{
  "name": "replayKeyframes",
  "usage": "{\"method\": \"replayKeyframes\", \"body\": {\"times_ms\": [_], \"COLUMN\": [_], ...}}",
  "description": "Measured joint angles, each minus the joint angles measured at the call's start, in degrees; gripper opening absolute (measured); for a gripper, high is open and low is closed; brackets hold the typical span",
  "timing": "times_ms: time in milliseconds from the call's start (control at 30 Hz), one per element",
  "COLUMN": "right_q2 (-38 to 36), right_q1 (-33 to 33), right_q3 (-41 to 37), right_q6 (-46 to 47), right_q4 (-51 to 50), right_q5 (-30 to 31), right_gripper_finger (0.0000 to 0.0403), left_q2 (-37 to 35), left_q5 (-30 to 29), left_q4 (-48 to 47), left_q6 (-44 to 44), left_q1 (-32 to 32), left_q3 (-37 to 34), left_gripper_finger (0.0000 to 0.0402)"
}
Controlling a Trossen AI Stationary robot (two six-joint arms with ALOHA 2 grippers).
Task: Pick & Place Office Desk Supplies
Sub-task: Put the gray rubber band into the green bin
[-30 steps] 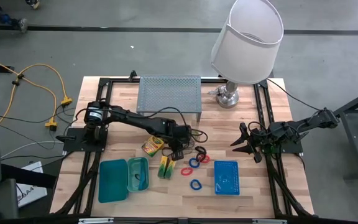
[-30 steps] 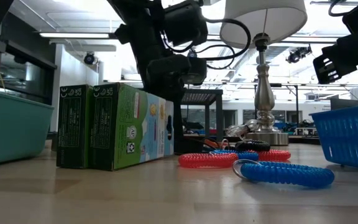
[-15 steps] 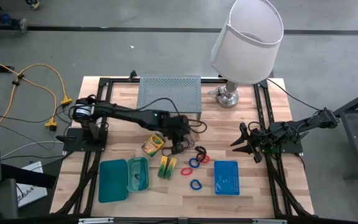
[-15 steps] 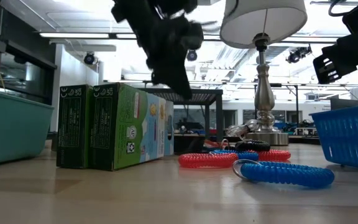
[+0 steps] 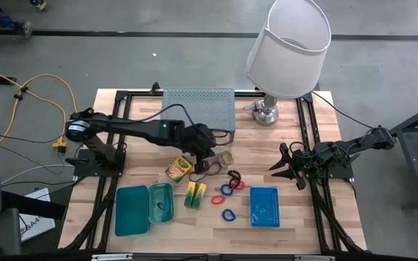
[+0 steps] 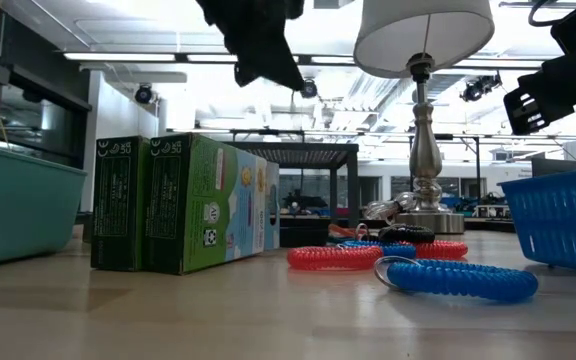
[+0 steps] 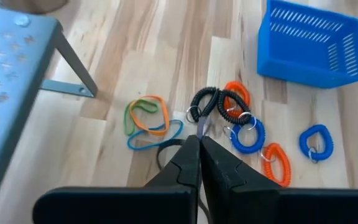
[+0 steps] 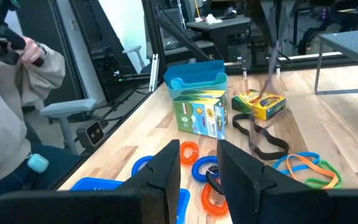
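Black fingers of the left gripper (image 7: 199, 144) are pressing fully together, pinching a thin purplish band (image 7: 199, 127) that is hanging from their tips above the table's middle, near the front edge of the grey riser shelf (image 5: 197, 109). The right gripper (image 5: 287, 167) is waiting with its jaws apart and empty by the table's right edge. Coiled red, blue and black loops (image 5: 228, 188) are lying mid-table, between the green boxes (image 5: 194, 193) and the blue basket (image 5: 264, 206); the teal trays (image 5: 144, 209) are sitting toward the front-left corner.
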Motion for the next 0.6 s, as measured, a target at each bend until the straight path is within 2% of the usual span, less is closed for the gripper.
{"method": "replayKeyframes", "body": {"times_ms": [200, 600], "right_q2": [0.0, 0.0], "right_q1": [0.0, 0.0], "right_q3": [0.0, 0.0], "right_q6": [0.0, 0.0], "right_q4": [0.0, 0.0], "right_q5": [0.0, 0.0], "right_gripper_finger": [0.0094, 0.0094], "left_q2": [-2.2, -7.5], "left_q5": [-0.6, -4.8], "left_q4": [-1.7, -12.6], "left_q6": [0.0, -5.0], "left_q1": [0.0, -2.6], "left_q3": [0.0, 0.0], "left_gripper_finger": [0.0001, 0.0001]}}
